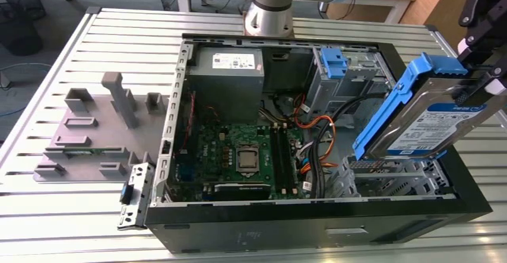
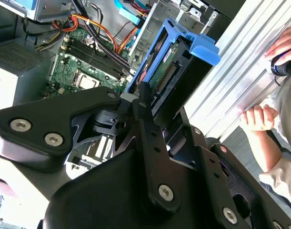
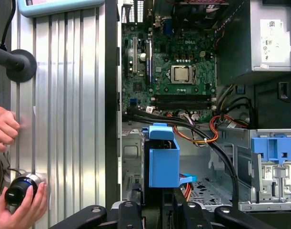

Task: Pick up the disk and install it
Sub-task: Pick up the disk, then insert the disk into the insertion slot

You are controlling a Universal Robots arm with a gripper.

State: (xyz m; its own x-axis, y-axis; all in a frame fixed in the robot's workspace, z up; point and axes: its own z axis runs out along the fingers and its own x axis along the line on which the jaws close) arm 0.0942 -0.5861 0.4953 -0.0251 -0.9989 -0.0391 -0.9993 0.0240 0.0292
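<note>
Flat silver-metal disk (image 1: 431, 126), blue plastic carrier frame: aloft at the exterior view's right; black gripper (image 1: 485, 73) clamped on its upper end; long axis steeply tilted; lower end over grey metal drive cage (image 1: 388, 180).

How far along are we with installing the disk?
Pick-up looks done: the claw holds the disk, tilted, in the air. In hand: it hangs over the grey drive cage in the open computer case, on the exterior view's right. Left: the disk is not yet seated in any bay.
</note>
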